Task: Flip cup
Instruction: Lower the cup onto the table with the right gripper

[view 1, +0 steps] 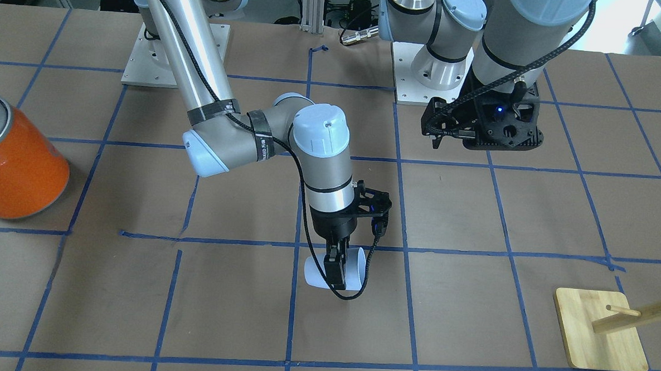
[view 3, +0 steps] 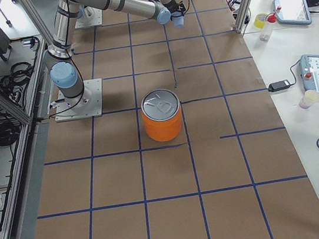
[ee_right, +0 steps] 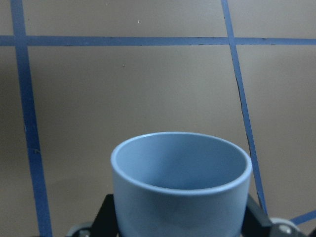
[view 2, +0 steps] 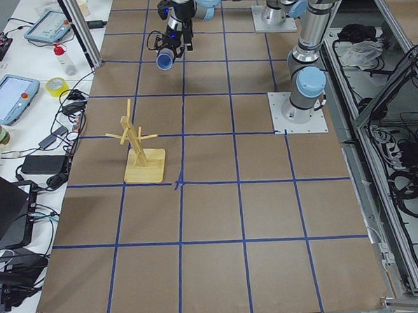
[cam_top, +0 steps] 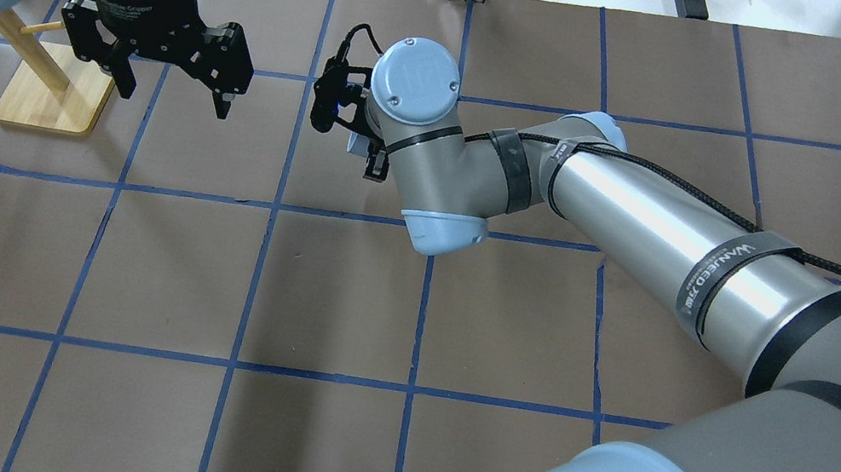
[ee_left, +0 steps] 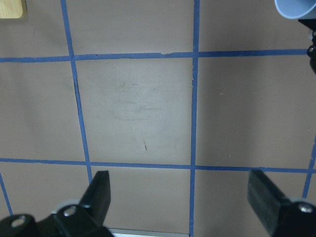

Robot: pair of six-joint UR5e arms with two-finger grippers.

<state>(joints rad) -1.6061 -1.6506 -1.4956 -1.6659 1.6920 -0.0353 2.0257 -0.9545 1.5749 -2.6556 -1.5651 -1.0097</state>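
The cup (view 1: 318,273) is a small pale blue-white tumbler. It is held on its side, with its open rim toward the robot's left. My right gripper (view 1: 336,272) points down and is shut on it, one finger on each side of the cup. The right wrist view shows the cup (ee_right: 180,182) between the fingers (ee_right: 106,217), over brown paper. A sliver of the cup (cam_top: 355,143) shows under the wrist in the overhead view. My left gripper (cam_top: 174,96) is open and empty, hovering apart from the cup. Its wrist view shows spread fingers (ee_left: 98,195) and the cup's rim (ee_left: 296,7).
A large orange can (view 1: 19,161) with a silver top stands on the robot's right side. A wooden peg stand on a bamboo base (view 1: 600,336) stands on the robot's left side, near the left gripper. Blue tape lines grid the brown table cover (view 1: 235,315).
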